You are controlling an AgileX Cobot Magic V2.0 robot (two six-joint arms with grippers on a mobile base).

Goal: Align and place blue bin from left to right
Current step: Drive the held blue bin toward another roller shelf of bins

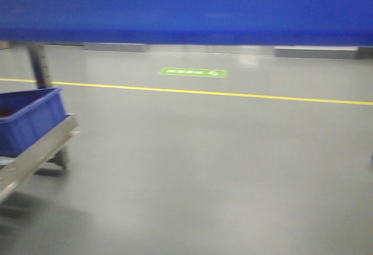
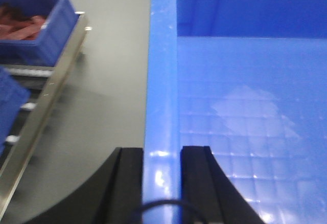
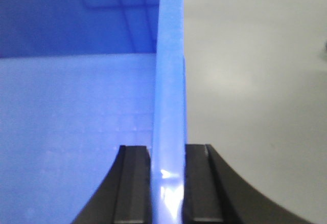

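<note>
Here, the left tool (image 2: 162,157) and right tool (image 3: 167,155) each grip a side wall of the blue bin (image 1: 186,7) — astride its rim, pointing forward.

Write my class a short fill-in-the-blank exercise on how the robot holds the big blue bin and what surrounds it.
1. The left gripper and the right gripper are each ____ (open or shut) on a wall of the blue bin.
2. The line across the floor is ____.
3. The small bin on the metal rack holds ____ pieces.
Missing words: shut; yellow; red.
</note>
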